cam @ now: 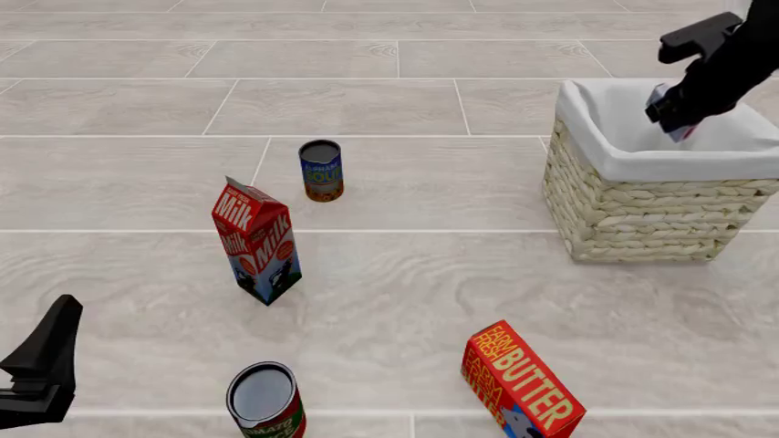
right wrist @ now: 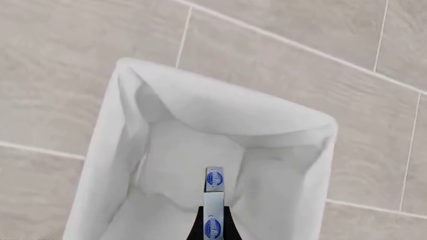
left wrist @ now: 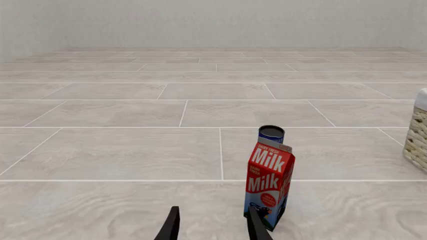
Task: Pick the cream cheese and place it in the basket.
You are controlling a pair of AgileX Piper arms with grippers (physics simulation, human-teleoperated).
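A pale tiled floor fills the front view. At the upper right stands the basket (cam: 639, 214), woven wicker with a white cloth lining folded over its rim. Above its open top hangs the right gripper (cam: 673, 121), a black arm reaching in from the upper right corner. Its fingers are clamped on the cream cheese (cam: 677, 125), a small light blue and white box held on edge over the basket's inside, not yet resting on the lining.

The right wrist view looks straight down into the basket (right wrist: 127, 125). The cream cheese (right wrist: 213, 202) shows as a thin upright strip with blue oval marks, pinched between the dark fingers of the right gripper (right wrist: 212, 225) at the lower middle of the frame.

At the lower left corner of the front view sits the left gripper (cam: 36, 374), well apart from everything. In the left wrist view its two black fingertips (left wrist: 171, 225) stand apart with nothing between them.

A red milk carton (cam: 257, 241) stands left of centre. A can (cam: 321, 170) stands beyond it, toward the upper middle. A second can (cam: 265, 401) sits at the bottom edge. A red-orange butter box (cam: 521, 383) lies at the lower right.
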